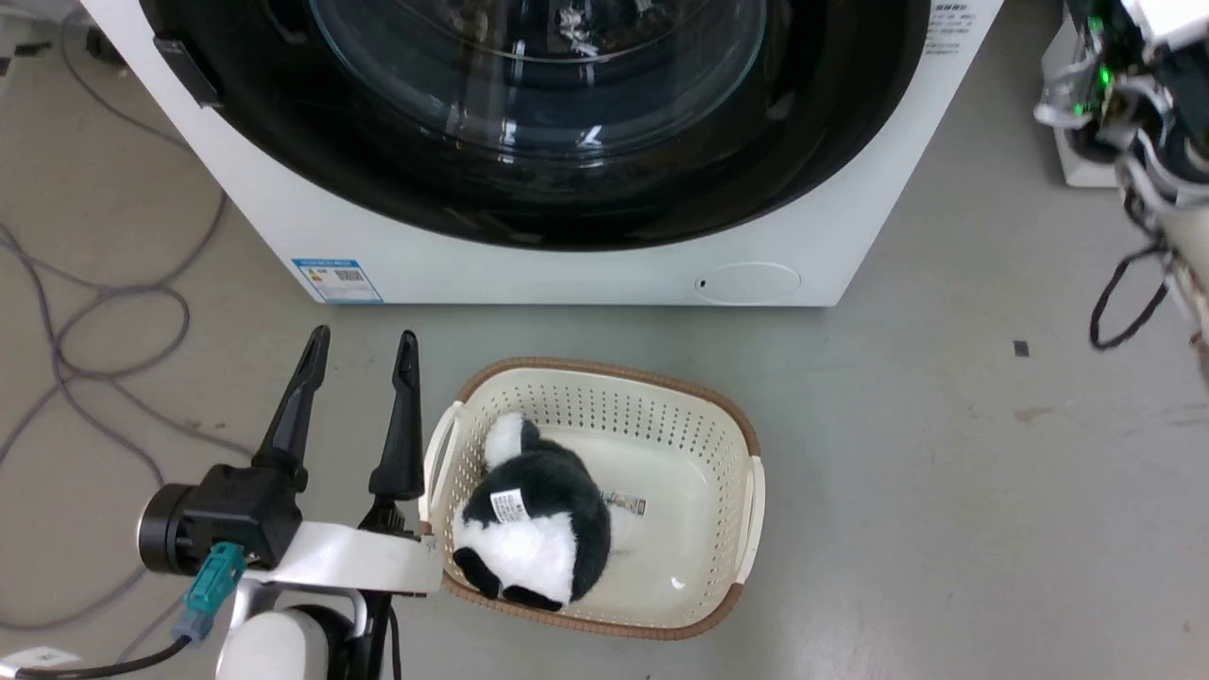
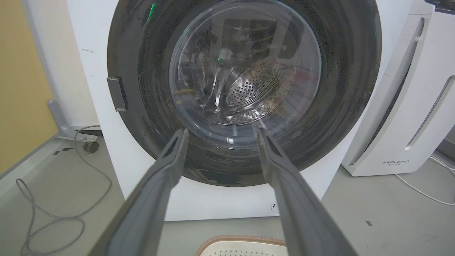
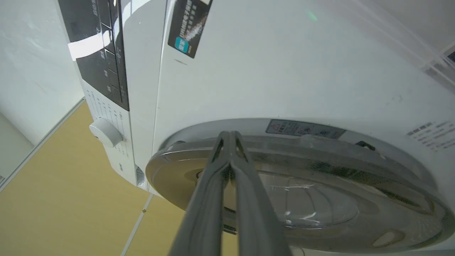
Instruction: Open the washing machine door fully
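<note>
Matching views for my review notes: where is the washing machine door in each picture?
Head view: washing machine door spans the top, cut by the edge.
Left wrist view: door fills the upper centre, face-on.
Right wrist view: door crosses the lower half, seen obliquely.
Shared landmark: its bulging glass window.

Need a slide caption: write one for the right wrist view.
Shut right pincer, tips close to the rim of the glossy washing machine door, seen obliquely against the white machine front.

Plush panda point(image 1: 534, 524) in basket point(image 1: 704, 420)
</note>
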Motion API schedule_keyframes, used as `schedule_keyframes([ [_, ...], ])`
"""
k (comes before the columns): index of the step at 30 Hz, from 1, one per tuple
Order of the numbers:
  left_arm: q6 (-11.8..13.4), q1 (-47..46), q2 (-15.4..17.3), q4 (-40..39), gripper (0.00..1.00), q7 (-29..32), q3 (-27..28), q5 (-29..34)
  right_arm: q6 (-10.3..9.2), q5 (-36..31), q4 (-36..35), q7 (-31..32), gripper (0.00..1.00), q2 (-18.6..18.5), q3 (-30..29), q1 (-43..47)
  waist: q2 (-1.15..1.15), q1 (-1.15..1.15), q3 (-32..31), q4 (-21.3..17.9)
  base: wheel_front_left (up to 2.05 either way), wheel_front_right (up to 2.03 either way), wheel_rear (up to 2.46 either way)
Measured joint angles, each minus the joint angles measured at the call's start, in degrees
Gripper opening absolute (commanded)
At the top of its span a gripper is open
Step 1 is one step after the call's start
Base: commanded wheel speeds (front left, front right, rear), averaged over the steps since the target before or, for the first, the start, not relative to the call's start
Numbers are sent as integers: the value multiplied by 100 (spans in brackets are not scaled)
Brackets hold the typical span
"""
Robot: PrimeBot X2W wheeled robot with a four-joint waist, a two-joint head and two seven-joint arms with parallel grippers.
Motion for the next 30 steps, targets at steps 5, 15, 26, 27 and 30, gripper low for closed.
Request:
schedule_keyframes([
  [5, -33, -91, 0, -37, 100, -52, -5, -47, 0, 393, 711, 447, 0, -19, 910, -823, 0, 0, 161, 17, 0, 0, 0],
  [15, -81, -302, 0, -93, 100, -179, -15, -149, 0, 854, 1970, 1250, 0, 149, 2527, -2341, 0, 0, 496, 51, 0, 0, 0],
  [26, -124, -443, 0, -108, 100, -302, -48, -257, 0, 1526, 2698, 2347, 0, 411, 3666, -3331, 0, 0, 765, 97, 0, 0, 0],
  [27, -125, -452, 0, -108, 100, -304, -53, -264, 0, 1561, 2760, 2464, 0, 435, 3743, -3398, 0, 0, 780, 100, 0, 0, 0],
  [30, -132, -516, 0, -105, 100, -346, -71, -301, 1, 1618, 2840, 2763, 0, 490, 3904, -3521, 0, 0, 796, 112, 0, 0, 0],
])
